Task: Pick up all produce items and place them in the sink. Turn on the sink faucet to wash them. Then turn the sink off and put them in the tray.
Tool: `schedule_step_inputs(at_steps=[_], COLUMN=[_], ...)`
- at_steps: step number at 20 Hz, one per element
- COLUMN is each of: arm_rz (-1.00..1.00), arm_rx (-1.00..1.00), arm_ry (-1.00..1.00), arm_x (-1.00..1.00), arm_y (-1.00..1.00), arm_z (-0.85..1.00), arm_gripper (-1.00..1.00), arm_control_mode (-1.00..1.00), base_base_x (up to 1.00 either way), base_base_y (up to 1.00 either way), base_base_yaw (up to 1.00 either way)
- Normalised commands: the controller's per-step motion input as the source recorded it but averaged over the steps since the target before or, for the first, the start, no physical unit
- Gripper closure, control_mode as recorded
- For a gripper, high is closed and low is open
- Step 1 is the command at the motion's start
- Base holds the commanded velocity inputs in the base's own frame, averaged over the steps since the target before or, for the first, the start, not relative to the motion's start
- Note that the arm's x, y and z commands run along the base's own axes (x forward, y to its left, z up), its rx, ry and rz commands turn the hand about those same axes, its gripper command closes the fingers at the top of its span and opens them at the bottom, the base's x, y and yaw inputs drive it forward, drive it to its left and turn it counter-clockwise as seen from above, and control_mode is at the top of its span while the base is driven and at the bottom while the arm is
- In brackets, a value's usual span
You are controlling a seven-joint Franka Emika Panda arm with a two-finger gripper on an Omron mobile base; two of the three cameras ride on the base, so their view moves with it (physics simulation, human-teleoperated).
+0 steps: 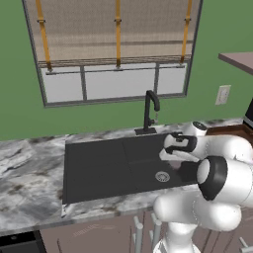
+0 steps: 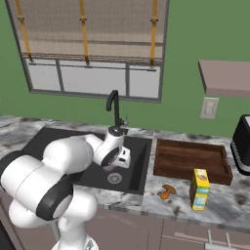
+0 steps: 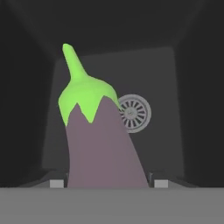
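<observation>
My gripper (image 3: 108, 183) is shut on the dull purple produce item (image 3: 103, 148), whose green stem tip points away from the hand. It hangs over the black sink (image 1: 94, 168), just above the round steel drain (image 3: 133, 113). In the right base view the gripper (image 2: 110, 165) points down into the sink's (image 2: 44, 141) right half, in front of the black faucet (image 2: 114, 107). The orange produce item (image 2: 167, 192) lies on the counter in front of the dark brown tray (image 2: 190, 158), right of the sink.
A yellow carton (image 2: 199, 189) stands beside the orange piece, near the counter's front edge. A black appliance (image 2: 242, 146) sits at the far right beside the tray. The faucet (image 1: 150, 111) rises behind the sink under the window.
</observation>
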Motion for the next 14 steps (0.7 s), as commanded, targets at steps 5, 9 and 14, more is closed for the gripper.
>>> schedule_step_inputs(at_steps=[5, 9, 14], arm_rz=[0.08, 0.07, 0.04], arm_rx=[0.0, 0.0, 0.0], arm_ry=[0.0, 0.0, 0.0], arm_x=[0.23, 0.19, 0.15], arm_y=[0.15, 0.09, 0.09], arm_z=[-0.34, -0.33, -0.32], arm_gripper=[1.0, 1.0, 1.0], arm_control_mode=[-1.0, -1.0, -1.0], base_base_x=[0.0, 0.0, 0.0], base_base_y=[0.0, 0.0, 0.0], base_base_yaw=[0.0, 0.0, 0.0])
